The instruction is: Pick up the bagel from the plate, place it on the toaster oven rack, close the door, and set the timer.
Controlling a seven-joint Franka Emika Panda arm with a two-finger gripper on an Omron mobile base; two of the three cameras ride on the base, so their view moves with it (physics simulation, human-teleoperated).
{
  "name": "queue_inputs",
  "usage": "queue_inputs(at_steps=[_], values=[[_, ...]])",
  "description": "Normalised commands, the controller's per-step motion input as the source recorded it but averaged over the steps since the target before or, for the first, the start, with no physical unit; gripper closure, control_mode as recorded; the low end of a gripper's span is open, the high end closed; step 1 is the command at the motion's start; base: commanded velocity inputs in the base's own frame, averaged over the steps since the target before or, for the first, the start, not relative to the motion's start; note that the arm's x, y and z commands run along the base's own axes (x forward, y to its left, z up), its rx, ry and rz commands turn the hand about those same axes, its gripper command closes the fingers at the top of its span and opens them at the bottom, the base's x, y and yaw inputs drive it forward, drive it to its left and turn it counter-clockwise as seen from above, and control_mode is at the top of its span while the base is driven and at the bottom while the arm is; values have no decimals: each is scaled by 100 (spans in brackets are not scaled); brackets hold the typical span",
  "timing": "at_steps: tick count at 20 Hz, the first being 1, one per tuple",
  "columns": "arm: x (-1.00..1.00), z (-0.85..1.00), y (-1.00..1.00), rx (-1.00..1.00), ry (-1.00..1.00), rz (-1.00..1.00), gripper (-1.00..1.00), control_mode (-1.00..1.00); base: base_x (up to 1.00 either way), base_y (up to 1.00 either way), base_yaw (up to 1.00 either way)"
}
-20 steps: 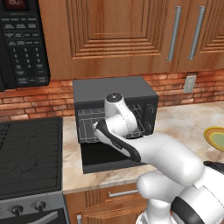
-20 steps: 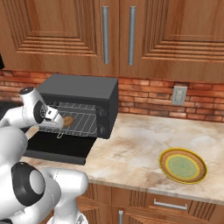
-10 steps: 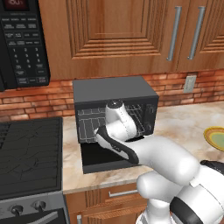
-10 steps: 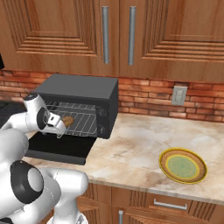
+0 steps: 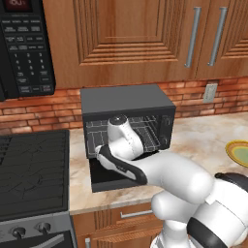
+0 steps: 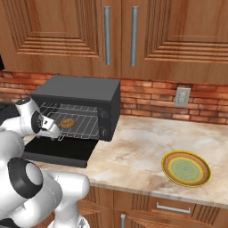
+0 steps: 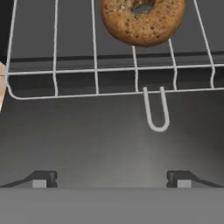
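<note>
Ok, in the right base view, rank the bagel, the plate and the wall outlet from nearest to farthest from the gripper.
1. The bagel, on the toaster oven rack, just right of the gripper.
2. The wall outlet, on the brick wall, well right of the oven.
3. The plate, on the counter at the right; outlet and plate are nearly level, so this order is loose.
</note>
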Motion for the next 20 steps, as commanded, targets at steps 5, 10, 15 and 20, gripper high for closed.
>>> queue_inputs(at_steps=[5,10,15,20], values=[[1,-8,49,0,0,0,-100,-100,0,0,0],[27,-16,25,0,0,0,-100,-100,0,0,0],[45,-16,8,0,0,0,-100,-100,0,0,0],[37,-17,1,0,0,0,-100,-100,0,0,0]])
